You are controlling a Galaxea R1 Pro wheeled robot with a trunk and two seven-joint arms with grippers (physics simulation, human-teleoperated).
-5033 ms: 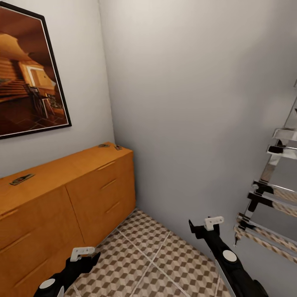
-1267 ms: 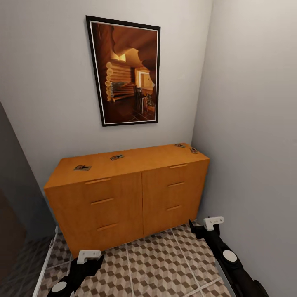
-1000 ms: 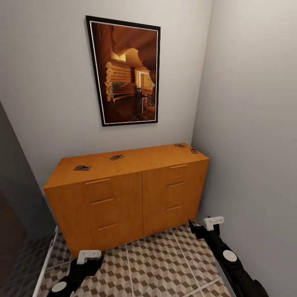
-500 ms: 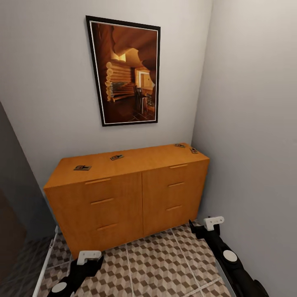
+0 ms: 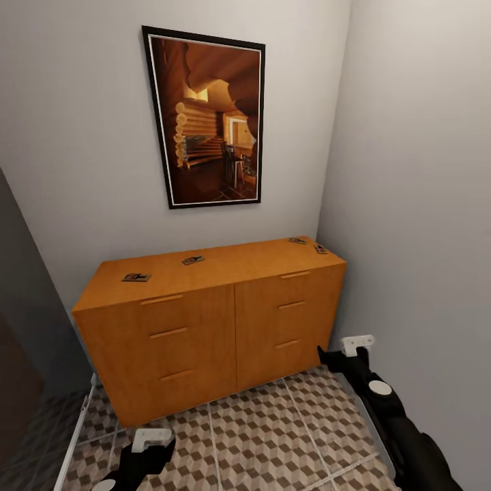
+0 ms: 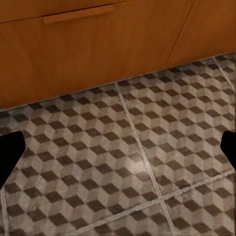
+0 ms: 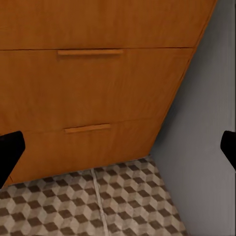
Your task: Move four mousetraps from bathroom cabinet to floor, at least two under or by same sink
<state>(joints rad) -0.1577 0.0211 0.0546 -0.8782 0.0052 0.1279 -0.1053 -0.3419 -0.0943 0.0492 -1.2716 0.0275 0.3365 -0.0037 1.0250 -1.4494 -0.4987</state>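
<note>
So far none of the four mousetraps has left the cabinet (image 5: 204,320); all of them lie on its top. One mousetrap (image 5: 136,277) sits near the left end, a second (image 5: 193,260) lies further along toward the middle, and a pair sits at the far right corner: one (image 5: 296,241) toward the back, one (image 5: 320,249) close to the side wall. The bathroom floor (image 5: 273,429) in front of the drawers carries no traps. You have the sink nowhere in these pictures, so its position is not known from here.

Your left gripper (image 5: 151,439) hangs low over the tiles with its fingers spread wide, the wrist view showing bare floor between the fingertips. Your right gripper (image 5: 351,346) sits by the cabinet's lower right corner, also wide open and holding nothing.

Judgement: task at zero of four. Left to do: four picks off the top and four placements on one floor surface, at least two beside the sink.
</note>
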